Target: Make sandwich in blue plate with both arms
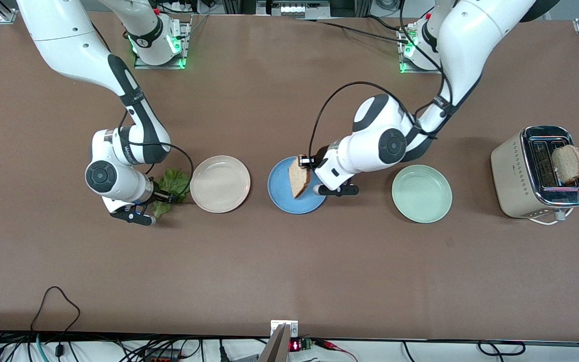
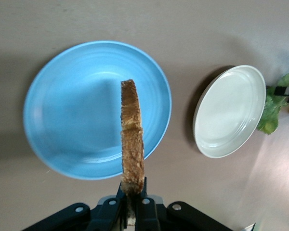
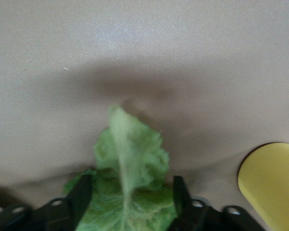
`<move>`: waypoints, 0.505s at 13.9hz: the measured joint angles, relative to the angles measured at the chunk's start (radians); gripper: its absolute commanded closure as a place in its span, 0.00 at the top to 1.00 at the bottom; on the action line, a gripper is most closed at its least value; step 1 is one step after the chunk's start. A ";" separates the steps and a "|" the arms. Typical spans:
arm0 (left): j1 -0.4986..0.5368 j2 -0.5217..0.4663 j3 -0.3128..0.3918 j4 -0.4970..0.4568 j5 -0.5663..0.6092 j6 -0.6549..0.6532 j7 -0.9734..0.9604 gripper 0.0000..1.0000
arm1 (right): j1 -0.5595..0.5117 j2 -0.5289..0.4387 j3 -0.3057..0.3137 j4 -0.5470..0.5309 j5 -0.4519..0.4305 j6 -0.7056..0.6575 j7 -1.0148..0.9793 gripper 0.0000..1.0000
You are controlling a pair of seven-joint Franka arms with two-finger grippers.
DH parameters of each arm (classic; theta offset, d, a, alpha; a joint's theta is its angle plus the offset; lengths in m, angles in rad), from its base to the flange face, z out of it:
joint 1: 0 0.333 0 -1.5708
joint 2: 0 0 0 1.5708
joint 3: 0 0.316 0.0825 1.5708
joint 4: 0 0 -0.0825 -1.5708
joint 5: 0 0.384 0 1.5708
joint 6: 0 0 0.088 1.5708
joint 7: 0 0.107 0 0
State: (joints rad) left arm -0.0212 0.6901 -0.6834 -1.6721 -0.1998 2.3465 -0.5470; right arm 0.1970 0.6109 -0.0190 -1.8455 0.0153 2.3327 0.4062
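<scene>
Brown-crusted bread slice (image 2: 132, 134) is pinched upright by the left claw (image 2: 133, 202) above the blue plate (image 2: 67, 110).
Lettuce leaf (image 3: 130, 178) is straddled by the spread right claw (image 3: 130, 199) on the tabletop (image 1: 289, 266).

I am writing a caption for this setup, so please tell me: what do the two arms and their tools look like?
Both arms are glossy white with rounded shells and black bands at the joints. A black cable loops along each forearm, and green lights glow at both bases. The left tool and the right tool are black, each with two fingers. The right arm's wrist carries small light lettering and a round grey cap.
</scene>
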 measured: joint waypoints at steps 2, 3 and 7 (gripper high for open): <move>-0.014 0.027 0.000 0.004 0.000 0.027 0.000 0.00 | 0.000 0.000 0.000 0.000 0.000 0.002 -0.009 0.00; -0.023 0.037 0.000 0.008 0.000 0.037 0.000 0.00 | 0.000 0.001 0.000 0.000 0.000 0.002 -0.034 0.00; -0.046 0.064 0.000 0.017 0.000 0.045 0.000 0.02 | 0.000 -0.001 0.000 0.002 0.000 0.003 -0.101 0.00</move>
State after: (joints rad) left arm -0.0671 0.7537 -0.6836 -1.6548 -0.1998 2.3918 -0.5470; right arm 0.1968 0.6103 -0.0190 -1.8435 0.0149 2.3353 0.3054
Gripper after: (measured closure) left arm 0.921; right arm 0.921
